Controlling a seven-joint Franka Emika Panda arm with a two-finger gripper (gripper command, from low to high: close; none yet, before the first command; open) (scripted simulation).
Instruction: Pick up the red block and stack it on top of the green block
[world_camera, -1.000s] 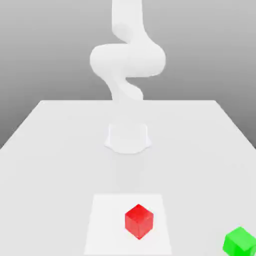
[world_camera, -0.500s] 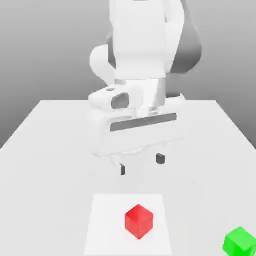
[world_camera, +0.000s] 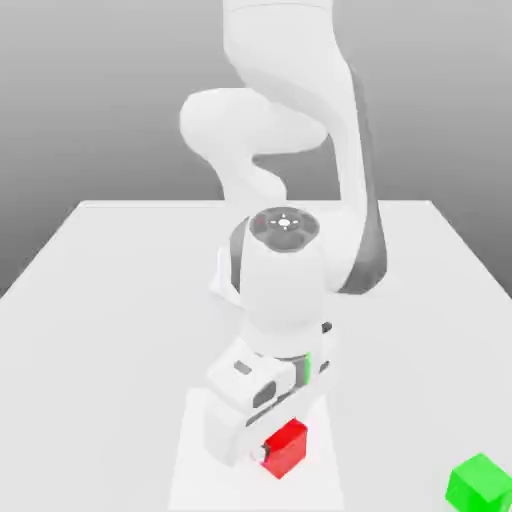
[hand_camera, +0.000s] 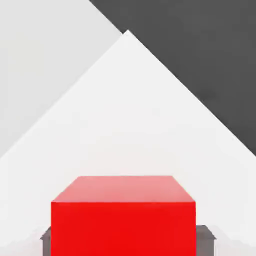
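Observation:
The red block (world_camera: 288, 446) sits on a paler square patch near the table's front edge. My gripper (world_camera: 270, 450) has come down over it, the white hand covering the block's side toward the exterior view's left. In the hand view the red block (hand_camera: 123, 215) lies close up, with a dark fingertip (hand_camera: 45, 235) pressed against one side and another against the opposite side, so the gripper is shut on it. The green block (world_camera: 480, 482) rests on the table at the exterior view's front right, well apart from the gripper.
The white table (world_camera: 100, 300) stretches back to the arm's base. The paler square patch (world_camera: 200, 470) marks the spot under the red block. The arm's white links rise over the table's middle.
The hand dropped from above the table's middle down onto the red block, turned, and its fingers went from wide open to shut on the block. Neither block has moved.

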